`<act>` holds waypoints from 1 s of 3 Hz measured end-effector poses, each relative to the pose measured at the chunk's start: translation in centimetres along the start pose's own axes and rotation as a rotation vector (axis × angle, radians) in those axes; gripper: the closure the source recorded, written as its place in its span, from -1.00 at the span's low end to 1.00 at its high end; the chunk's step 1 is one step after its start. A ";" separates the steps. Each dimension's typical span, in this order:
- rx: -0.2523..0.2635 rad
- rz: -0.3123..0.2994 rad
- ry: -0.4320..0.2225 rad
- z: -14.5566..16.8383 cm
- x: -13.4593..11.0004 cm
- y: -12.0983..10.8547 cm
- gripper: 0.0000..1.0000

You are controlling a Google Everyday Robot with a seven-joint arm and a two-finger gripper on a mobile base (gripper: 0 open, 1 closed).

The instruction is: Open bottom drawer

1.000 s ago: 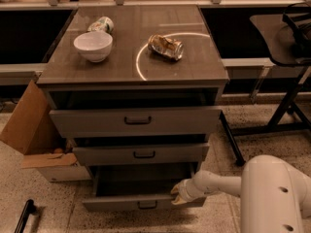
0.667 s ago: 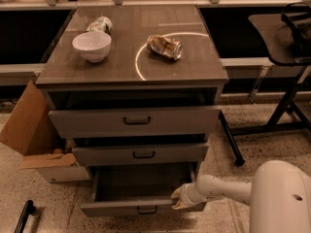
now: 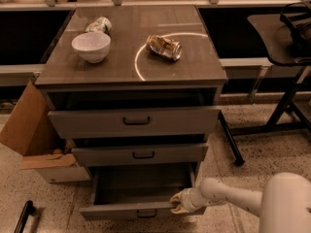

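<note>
The bottom drawer (image 3: 131, 210) is the lowest and narrowest of three grey-brown drawer fronts, with a small dark bar handle (image 3: 146, 213) at its centre. It stands pulled out toward me, and its dark inside (image 3: 143, 183) shows. My gripper (image 3: 178, 203) sits at the right end of the drawer's front panel, against its top edge. The white arm (image 3: 228, 198) reaches in from the lower right. The top drawer (image 3: 136, 121) and middle drawer (image 3: 138, 154) are each pulled out a little.
On the cabinet top stand a white bowl (image 3: 91, 46), a crushed can (image 3: 164, 47) and a toppled cup (image 3: 99, 24). A cardboard box (image 3: 36, 140) leans at the cabinet's left. A black table leg (image 3: 231, 140) and a stand (image 3: 286, 106) are at the right.
The bottom drawer has slid further out toward me, showing more of its inside. My gripper has moved forward with its front panel.
</note>
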State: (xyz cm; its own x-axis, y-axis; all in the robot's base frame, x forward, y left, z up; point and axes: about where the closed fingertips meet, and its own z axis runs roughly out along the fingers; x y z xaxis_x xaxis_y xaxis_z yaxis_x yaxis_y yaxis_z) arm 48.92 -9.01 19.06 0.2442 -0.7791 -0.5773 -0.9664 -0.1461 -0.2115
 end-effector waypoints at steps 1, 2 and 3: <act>-0.006 0.002 -0.016 0.1 -0.1 0.4 1.00; -0.006 0.002 -0.016 0.1 -0.1 0.4 1.00; -0.010 0.003 -0.023 0.1 -0.1 0.6 1.00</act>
State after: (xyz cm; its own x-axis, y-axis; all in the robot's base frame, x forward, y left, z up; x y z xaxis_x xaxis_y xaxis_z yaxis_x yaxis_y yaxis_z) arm 48.34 -8.93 18.95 0.2427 -0.7652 -0.5962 -0.9679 -0.1498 -0.2018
